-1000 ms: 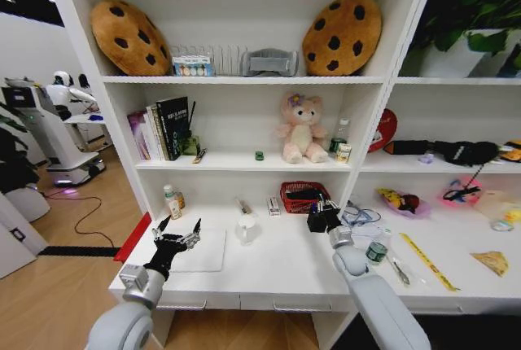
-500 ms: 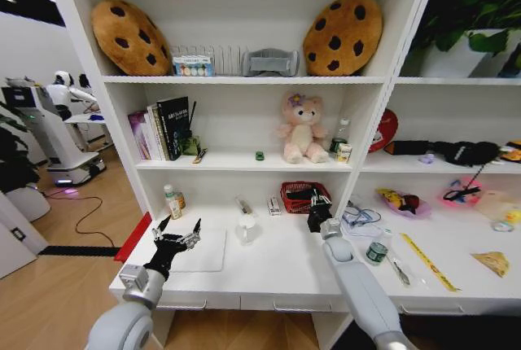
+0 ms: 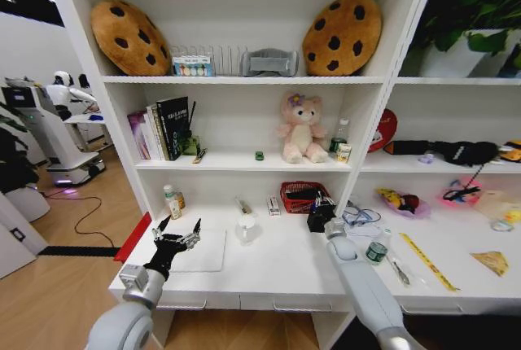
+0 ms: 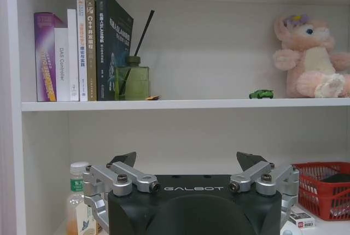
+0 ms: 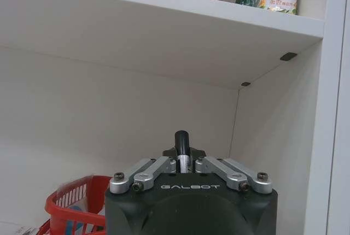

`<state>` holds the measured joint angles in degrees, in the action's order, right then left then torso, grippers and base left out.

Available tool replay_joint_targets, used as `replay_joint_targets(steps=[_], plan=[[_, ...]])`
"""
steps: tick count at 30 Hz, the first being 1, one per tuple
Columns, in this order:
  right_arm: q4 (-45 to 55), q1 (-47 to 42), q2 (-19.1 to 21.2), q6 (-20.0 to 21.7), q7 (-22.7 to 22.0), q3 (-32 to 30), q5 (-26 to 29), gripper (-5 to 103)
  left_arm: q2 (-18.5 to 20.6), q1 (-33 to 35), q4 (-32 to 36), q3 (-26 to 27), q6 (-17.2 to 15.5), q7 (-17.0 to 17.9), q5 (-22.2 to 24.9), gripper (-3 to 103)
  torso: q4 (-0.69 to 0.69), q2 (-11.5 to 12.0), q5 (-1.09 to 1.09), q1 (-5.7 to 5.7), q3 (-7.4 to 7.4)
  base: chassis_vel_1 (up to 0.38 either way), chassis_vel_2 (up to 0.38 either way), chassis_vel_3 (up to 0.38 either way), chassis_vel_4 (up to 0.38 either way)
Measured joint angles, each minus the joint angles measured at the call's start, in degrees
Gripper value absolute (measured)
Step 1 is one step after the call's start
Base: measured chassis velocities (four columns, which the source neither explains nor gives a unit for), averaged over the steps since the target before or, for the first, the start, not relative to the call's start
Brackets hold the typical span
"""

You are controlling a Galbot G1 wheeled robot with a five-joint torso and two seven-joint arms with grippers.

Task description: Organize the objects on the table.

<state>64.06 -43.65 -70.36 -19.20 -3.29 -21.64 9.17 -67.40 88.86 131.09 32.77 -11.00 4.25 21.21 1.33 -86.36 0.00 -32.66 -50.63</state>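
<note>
Clearly much remains: the right tool (image 3: 320,220) is clamped on a black pen (image 5: 182,146) beside the red basket (image 3: 303,197), the left tool (image 3: 176,234) hovers open and empty over the flat white board, and clutter still litters the desk (image 3: 277,269).

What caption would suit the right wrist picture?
Right pincer shut on a slim black pen, above a red plastic basket.

The white table (image 3: 277,273) carries a flat white board (image 3: 199,251), clear cup (image 3: 246,229), and red basket (image 3: 303,199).
</note>
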Motion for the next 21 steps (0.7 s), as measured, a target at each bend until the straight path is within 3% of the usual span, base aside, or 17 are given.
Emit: replay_joint_targets(steps=[2, 19, 21], plan=[[-0.3, 0.0, -0.1, 0.0, 0.0, 0.0, -0.2, 8, 0.0, 0.0, 0.0, 0.0, 0.0, 0.0, 0.0, 100, 0.00, 0.0, 0.00, 0.00, 0.00, 0.000, 0.000, 0.000, 0.000], [5.7, -4.5, 1.7, 1.9, -4.1, 0.3, -0.6, 77, 0.0, 0.0, 0.0, 0.0, 0.0, 0.0, 0.0, 100, 0.00, 0.0, 0.00, 0.00, 0.00, 0.000, 0.000, 0.000, 0.000], [7.5, -5.6, 2.2, 2.9, -4.7, 0.5, -0.1, 77, 0.0, 0.0, 0.0, 0.0, 0.0, 0.0, 0.0, 100, 0.00, 0.0, 0.00, 0.00, 0.00, 0.000, 0.000, 0.000, 0.000]])
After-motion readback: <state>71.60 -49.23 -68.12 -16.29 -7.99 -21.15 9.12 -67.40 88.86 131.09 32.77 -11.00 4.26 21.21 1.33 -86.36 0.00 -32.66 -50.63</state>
